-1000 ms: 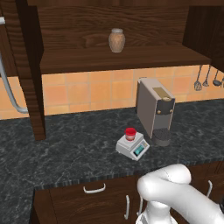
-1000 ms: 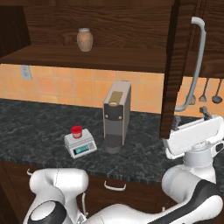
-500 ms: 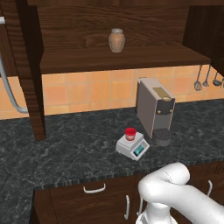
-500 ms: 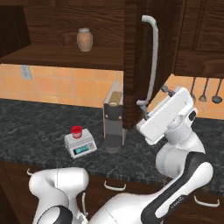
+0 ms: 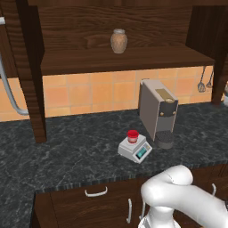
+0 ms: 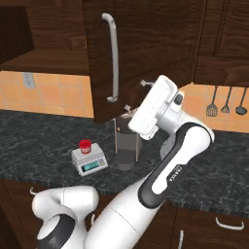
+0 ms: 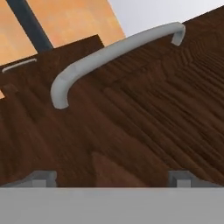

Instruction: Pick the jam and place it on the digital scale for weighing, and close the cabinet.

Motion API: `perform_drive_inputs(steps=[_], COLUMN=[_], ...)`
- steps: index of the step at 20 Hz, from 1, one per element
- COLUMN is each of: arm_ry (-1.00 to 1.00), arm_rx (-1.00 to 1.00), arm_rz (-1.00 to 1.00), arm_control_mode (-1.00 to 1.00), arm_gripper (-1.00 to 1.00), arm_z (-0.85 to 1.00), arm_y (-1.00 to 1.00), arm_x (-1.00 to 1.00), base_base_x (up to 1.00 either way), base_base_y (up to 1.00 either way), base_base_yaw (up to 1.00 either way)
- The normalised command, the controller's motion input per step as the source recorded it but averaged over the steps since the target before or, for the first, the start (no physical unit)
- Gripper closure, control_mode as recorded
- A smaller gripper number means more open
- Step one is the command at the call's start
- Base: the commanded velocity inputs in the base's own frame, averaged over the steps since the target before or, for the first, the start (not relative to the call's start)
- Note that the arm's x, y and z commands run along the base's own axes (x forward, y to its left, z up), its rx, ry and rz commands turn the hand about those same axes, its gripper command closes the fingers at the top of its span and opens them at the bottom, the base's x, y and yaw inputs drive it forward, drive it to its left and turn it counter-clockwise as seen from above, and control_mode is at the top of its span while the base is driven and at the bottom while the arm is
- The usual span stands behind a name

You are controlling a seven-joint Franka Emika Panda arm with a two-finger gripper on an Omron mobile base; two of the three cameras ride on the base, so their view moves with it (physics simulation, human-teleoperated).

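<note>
Now jaws wide apart, empty, facing cabinet door

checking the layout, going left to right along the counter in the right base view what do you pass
jam sitting on the scale → coffee machine → gripper at the cabinet door → hanging utensils

The jam stands on the digital scale, which rests on the dark counter beside the coffee machine. The cabinet door, with 1 vertical silver handle, hangs over the counter. The gripper meets the door's lower edge, fingers spread.
</note>
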Motion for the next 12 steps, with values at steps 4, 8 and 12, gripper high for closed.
perform_drive_inputs(steps=[4,8,12], arm_ry=[0.0,0.0,0.0], arm_rx=[-0.21,-0.19,-0.19], arm_rz=[-0.39,-0.45,-0.47], arm_control_mode=[-1.0,-1.0,-1.0], arm_gripper=[-1.0,-1.0,-1.0], arm_z=[-0.02,0.0,-0.02], arm_y=[1.0,1.0,0.93], arm_x=[1.0,1.0,1.0], base_base_x=[0.0,0.0,0.0], base_base_y=[0.0,0.0,0.0], base_base_yaw=[0.0,0.0,0.0])
